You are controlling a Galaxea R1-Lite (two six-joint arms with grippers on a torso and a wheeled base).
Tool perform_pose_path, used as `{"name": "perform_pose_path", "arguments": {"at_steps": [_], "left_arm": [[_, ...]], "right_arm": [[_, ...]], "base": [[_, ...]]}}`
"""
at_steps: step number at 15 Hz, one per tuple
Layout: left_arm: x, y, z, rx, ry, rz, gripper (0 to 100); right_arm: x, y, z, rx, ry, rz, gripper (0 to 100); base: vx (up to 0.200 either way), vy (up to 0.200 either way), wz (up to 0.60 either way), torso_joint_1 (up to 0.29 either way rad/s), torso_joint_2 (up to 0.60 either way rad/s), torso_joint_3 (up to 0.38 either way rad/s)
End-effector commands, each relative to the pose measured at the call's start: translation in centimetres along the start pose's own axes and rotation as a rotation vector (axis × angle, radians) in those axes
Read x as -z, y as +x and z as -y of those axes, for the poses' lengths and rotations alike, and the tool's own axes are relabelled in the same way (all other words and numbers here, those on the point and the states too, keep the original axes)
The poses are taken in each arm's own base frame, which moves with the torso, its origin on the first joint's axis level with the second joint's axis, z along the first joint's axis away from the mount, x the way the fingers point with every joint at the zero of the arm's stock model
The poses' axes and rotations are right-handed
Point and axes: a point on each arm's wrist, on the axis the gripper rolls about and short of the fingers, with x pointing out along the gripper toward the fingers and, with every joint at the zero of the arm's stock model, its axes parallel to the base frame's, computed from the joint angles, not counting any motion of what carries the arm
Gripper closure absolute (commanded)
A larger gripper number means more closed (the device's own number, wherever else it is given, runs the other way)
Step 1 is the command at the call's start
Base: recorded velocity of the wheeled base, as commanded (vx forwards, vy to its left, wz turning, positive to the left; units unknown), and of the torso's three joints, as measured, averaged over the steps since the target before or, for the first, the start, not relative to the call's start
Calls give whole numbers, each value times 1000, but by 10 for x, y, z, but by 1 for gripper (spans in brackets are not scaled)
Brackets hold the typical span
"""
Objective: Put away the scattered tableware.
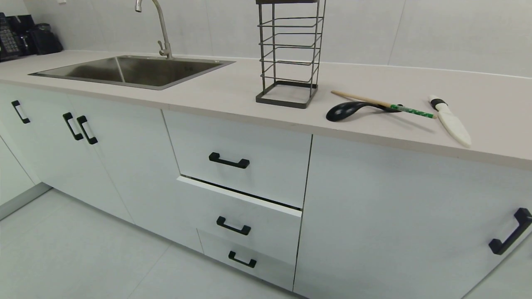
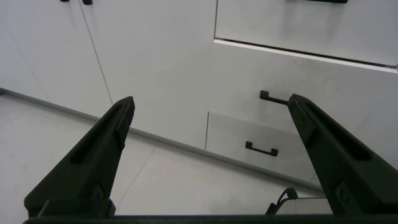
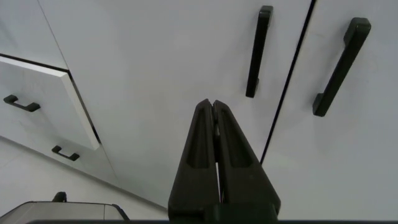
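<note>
I count three pieces of tableware, all lying on the right part of the countertop (image 1: 232, 93). There is one black spoon (image 1: 348, 110), one wooden chopstick (image 1: 384, 104) with a green patterned end, and one white knife (image 1: 451, 121) with a black band. I cannot tell whether the chopstick is a single stick or a pair lying tight together. It lies across the spoon's handle, touching it. Its green tip ends just beside the knife's banded end.

To the left of the spoon, apart from it, one tall wire rack (image 1: 289, 54) stands upright. Further left, one sink (image 1: 133, 70) with one tap (image 1: 160, 27) is set into the counter.

Below the rack I see a stack of three drawers (image 1: 232, 207), each with one black handle. The middle drawer (image 1: 239, 216) stands slightly out from the front.

Both arms hang low in front of the cabinets. The left gripper (image 2: 208, 124) faces the drawer stack with its jaws spread wide and nothing between them. The right gripper (image 3: 214, 115) has its jaws pressed together on nothing, pointing at a cabinet front with two vertical door handles (image 3: 258, 53).
</note>
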Motion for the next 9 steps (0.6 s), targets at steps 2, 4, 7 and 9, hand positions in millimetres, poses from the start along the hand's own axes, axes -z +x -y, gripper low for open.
{"name": "perform_pose_path", "arguments": {"at_steps": [2,4,7,9], "left_arm": [[0,0,0,0,-1,0,0],[0,0,0,0,8,0,0],[0,0,0,0,10,0,0],[0,0,0,0,10,0,0]], "right_arm": [[0,0,0,-1,6,-2,100],[0,0,0,-1,14,-3,100],[0,0,0,1,14,-3,100],[0,0,0,1,14,-2,100]], "base": [[0,100,0,4,-4,1],[0,200,0,2,5,0],[0,0,0,0,0,0],[0,0,0,0,0,0]]}}
